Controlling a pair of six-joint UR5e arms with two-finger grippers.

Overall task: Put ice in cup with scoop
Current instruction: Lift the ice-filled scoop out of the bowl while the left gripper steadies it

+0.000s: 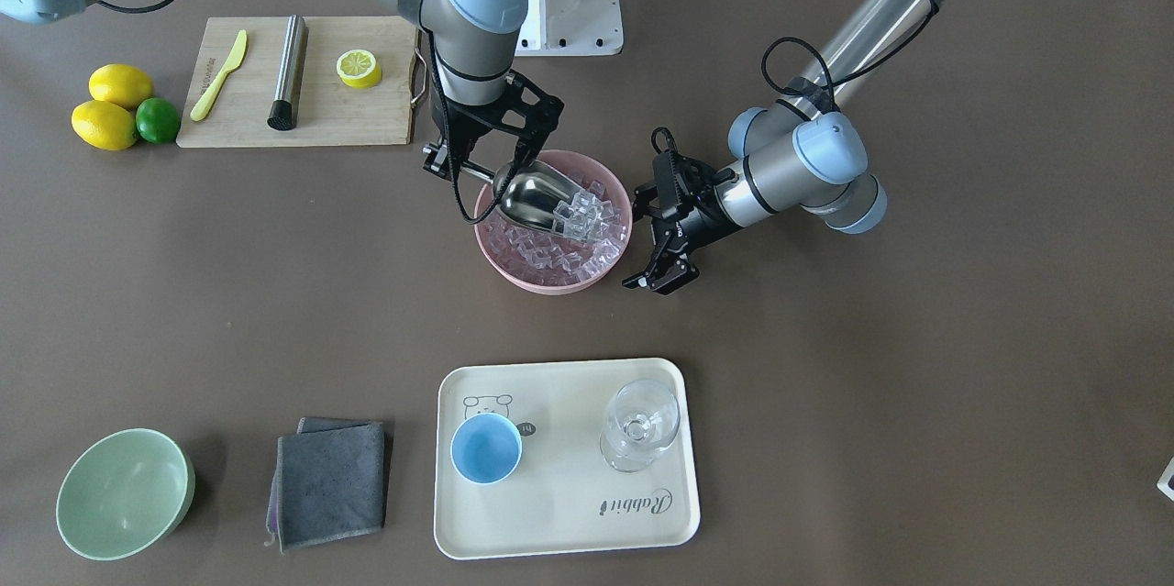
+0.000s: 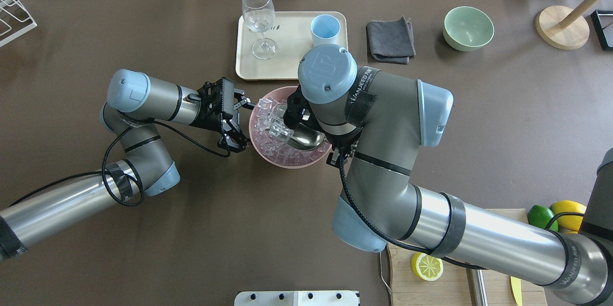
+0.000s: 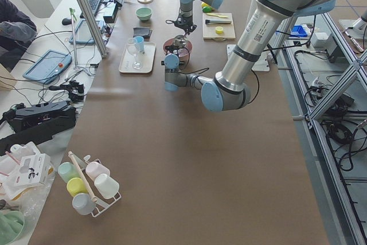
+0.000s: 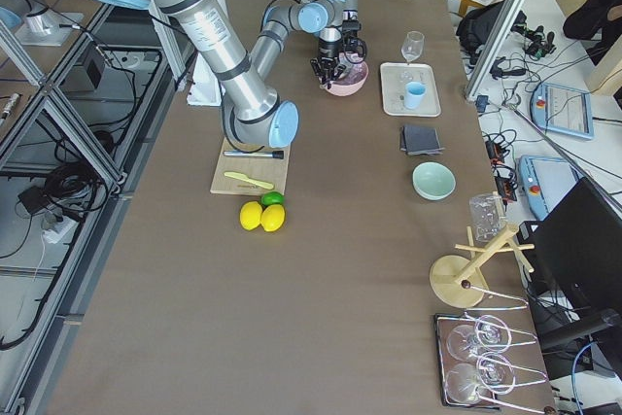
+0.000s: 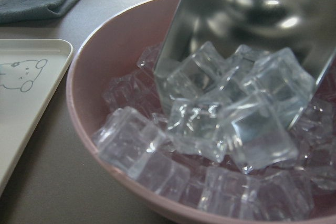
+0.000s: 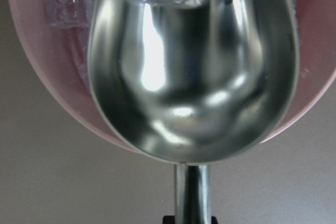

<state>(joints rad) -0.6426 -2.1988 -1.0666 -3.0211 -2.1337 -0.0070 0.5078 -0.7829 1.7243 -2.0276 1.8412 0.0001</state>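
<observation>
My right gripper (image 1: 475, 167) is shut on the rod handle of the silver scoop (image 1: 537, 192). The scoop's trough lies tilted down in the pink bowl (image 1: 550, 285), with several clear ice cubes (image 1: 587, 210) at its mouth. More ice (image 2: 273, 124) fills the bowl. The left wrist view shows the scoop (image 5: 252, 14) resting on the ice (image 5: 236, 124). The right wrist view shows the scoop's trough (image 6: 194, 77) mostly bare. My left gripper (image 1: 639, 237) is open and empty, close beside the bowl. The light-blue cup (image 1: 486, 448) stands empty on the cream tray (image 1: 569, 513).
A clear stemmed glass (image 1: 639, 425) stands on the tray beside the cup. A grey cloth (image 1: 330, 480) and a pale green bowl (image 1: 124, 494) lie further along. A cutting board (image 1: 367, 118) holds a steel cylinder (image 1: 289, 71), a yellow knife and half a lemon.
</observation>
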